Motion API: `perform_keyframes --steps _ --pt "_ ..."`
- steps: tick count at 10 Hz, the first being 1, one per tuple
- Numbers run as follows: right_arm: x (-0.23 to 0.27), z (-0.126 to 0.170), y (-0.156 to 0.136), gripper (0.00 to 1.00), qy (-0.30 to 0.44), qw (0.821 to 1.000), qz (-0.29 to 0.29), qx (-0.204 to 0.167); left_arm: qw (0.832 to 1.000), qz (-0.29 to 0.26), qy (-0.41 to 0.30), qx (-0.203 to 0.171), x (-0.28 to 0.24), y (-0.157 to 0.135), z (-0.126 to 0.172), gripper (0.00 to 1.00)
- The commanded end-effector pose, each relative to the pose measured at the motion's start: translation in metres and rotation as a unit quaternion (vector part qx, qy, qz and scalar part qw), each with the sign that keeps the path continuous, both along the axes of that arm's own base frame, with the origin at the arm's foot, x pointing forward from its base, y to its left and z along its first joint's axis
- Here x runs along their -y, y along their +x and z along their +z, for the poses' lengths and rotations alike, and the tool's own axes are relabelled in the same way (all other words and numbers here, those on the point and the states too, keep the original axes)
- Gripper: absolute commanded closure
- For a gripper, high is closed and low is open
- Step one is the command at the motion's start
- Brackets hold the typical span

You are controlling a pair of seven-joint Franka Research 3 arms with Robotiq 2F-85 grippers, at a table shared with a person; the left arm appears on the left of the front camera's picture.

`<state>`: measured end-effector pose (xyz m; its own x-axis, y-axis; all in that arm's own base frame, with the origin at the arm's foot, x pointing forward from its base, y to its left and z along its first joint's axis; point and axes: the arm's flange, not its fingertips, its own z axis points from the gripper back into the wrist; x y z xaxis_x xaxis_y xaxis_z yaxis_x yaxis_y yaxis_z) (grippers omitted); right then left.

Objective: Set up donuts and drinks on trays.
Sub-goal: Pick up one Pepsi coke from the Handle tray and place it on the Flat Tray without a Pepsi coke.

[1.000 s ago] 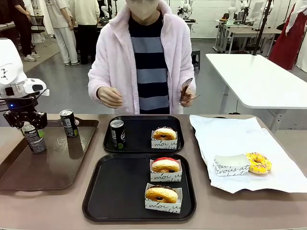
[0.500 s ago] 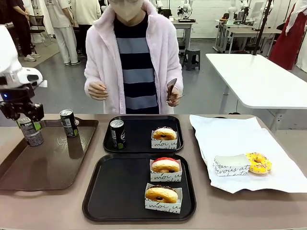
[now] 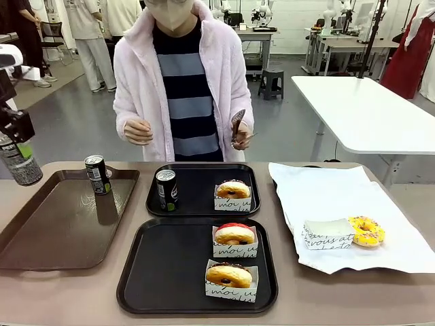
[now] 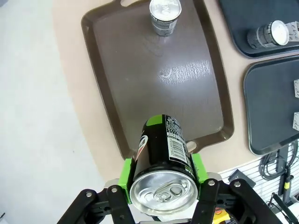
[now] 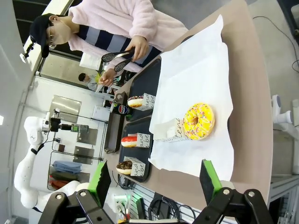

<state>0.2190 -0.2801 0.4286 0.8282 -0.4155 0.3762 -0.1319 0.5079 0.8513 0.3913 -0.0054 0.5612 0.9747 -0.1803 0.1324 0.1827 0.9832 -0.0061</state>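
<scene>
My left gripper (image 3: 16, 146) is shut on a dark drink can (image 3: 20, 164), held in the air over the table's far-left edge; its green pads clamp the can (image 4: 163, 154). Another can (image 3: 97, 174) stands on the brown tray (image 3: 68, 224). The far black tray (image 3: 197, 178) holds a third can (image 3: 166, 190) and a tan donut (image 3: 233, 189). Red-topped (image 3: 234, 233) and chocolate (image 3: 229, 275) donuts sit on the near black tray (image 3: 170, 265). A yellow donut (image 3: 367, 231) lies on white paper. My right gripper (image 5: 154, 182) is open and holds nothing.
A person in a pink jacket stands at the far side holding dark tongs (image 3: 238, 123) above the far tray. White paper (image 3: 340, 197) covers the table's right part, with an empty white sleeve (image 3: 328, 234) beside the yellow donut. A white table stands behind at right.
My left gripper has lifted the can off the brown tray and carried it up and to the left. The person has shifted a little to the left.
</scene>
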Motion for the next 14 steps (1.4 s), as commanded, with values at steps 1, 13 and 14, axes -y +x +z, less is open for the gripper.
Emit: perform_keyframes --steps 1,13,14 --pt "0.002 0.000 0.001 0.00 0.005 1.000 0.000 0.015 0.999 -0.006 -0.031 0.001 -0.016 0.015 -0.006 1.00" --pt "0.002 0.000 0.001 0.00 0.005 1.000 0.000 0.015 0.973 -0.225 0.042 -0.030 0.182 -0.094 -0.064 0.42" --pt "0.002 0.000 0.001 0.00 0.005 1.000 0.000 0.015 0.969 -0.240 0.052 -0.028 0.203 -0.101 -0.071 0.42"
